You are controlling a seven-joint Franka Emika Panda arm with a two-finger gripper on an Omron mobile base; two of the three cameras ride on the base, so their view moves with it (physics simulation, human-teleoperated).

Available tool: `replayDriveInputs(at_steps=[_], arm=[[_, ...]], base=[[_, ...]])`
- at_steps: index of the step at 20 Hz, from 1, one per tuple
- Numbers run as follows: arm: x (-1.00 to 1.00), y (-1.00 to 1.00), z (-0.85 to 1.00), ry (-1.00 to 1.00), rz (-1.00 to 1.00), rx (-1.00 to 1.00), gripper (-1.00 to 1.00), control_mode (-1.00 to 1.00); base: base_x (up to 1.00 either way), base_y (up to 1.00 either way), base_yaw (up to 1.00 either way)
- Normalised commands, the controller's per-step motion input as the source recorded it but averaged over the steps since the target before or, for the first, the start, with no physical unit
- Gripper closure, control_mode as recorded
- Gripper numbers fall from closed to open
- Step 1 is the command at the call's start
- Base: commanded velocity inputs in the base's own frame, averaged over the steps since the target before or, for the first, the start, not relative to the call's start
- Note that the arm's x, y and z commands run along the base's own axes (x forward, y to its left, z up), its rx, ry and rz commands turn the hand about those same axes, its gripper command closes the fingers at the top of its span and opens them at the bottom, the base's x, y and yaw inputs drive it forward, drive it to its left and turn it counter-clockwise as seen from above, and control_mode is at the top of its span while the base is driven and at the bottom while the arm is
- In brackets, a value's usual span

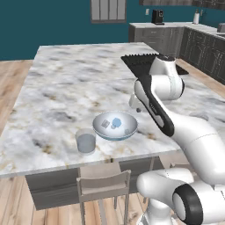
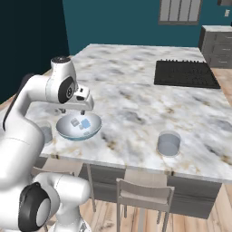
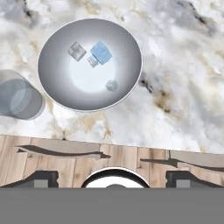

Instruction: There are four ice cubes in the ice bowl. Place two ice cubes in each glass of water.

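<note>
The ice bowl (image 3: 65,83), wide and pale grey, sits near the front edge of the marble island, also seen as the bowl (image 1: 116,135) (image 2: 77,135). Several ice cubes lie in it: a blue one (image 3: 101,52), a grey one (image 3: 77,50) and two small ones (image 3: 112,85). One glass of water (image 1: 86,140) (image 3: 19,99) stands just left of the bowl, partly behind my arm in the right base view. The other glass of water (image 2: 169,143) stands far to the right. My gripper (image 1: 135,109) (image 2: 82,111) (image 3: 113,179) hovers open and empty above the bowl's near-right rim.
A black cooktop (image 1: 140,63) (image 2: 186,74) lies flat at the back right of the island. Wooden stools (image 1: 103,182) (image 2: 145,192) stand under the front edge. Dark cabinets (image 1: 176,37) line the far wall.
</note>
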Motion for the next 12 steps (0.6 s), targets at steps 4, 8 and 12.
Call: replayDriveInputs(at_steps=[4,8,12], arm=[[0.07,0.30,-0.11,0.00,0.00,0.00,-1.00,-1.00],[0.23,0.34,-0.08,0.00,0.00,0.00,-1.00,-1.00],[0.34,0.19,-0.29,0.04,0.00,-0.04,-1.00,-1.00]], base=[[0.00,0.00,0.00],[0.00,0.00,0.00],[0.00,0.00,0.00]])
